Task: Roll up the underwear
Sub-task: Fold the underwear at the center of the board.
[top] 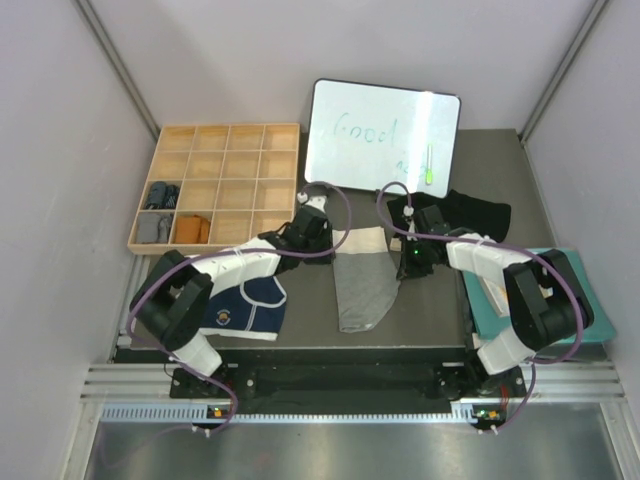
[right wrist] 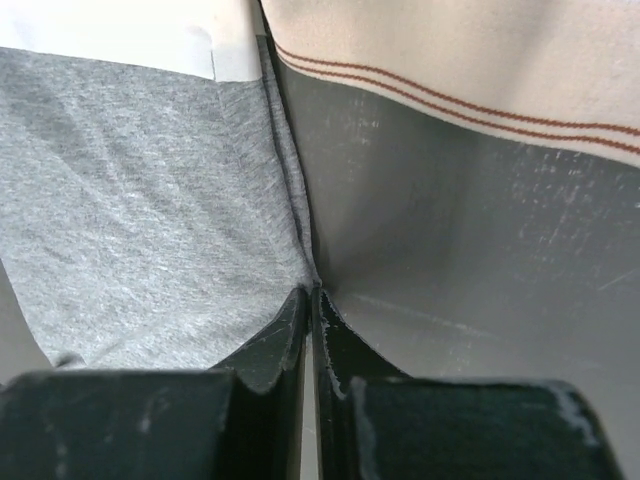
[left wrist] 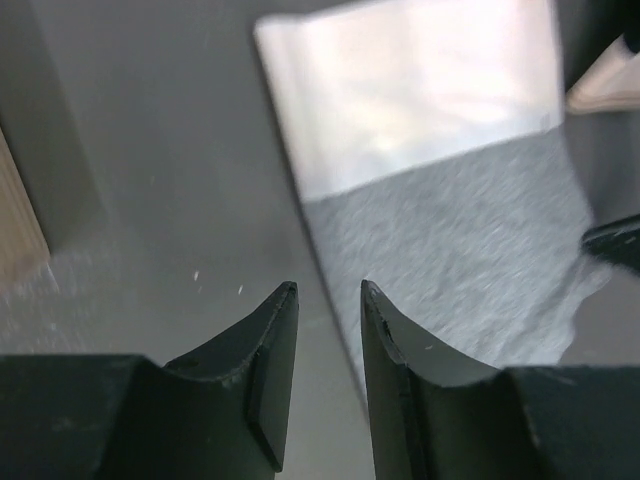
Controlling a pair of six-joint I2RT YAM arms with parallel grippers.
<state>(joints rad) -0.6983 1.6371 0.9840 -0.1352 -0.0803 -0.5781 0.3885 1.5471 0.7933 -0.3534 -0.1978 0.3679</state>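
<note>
— At the right gripper [right wrist: 312, 292], what do you see?

— Its jaws are pinched together on the side edge of the grey briefs [right wrist: 150, 200], with a thin fold of cloth caught between the tips. Just ahead of it lies the cream waistband [right wrist: 100, 30]. Close on its other side is the beige band [right wrist: 450, 60] of the black briefs [top: 480, 212].

— And the left gripper [left wrist: 328, 290]?

— Partway open, with nothing between the jaws. The opposite edge of the grey cloth runs just past the gap, so I judge it lined up for a pinch, not holding.

— How far along is the rolling?

— Hardly started, I'd say. The grey briefs lie flat on the counter [top: 430, 310] between the two grippers, with no turn rolled. The navy briefs [top: 250, 305] lie spread behind the left gripper, under that arm. The black ones sit loose beyond the right gripper. None of the three is rolled.

— Anything in the wooden tray [top: 230, 127]?

— Out past the left gripper, a few compartments hold small bundles. What they are I cannot tell.
</note>
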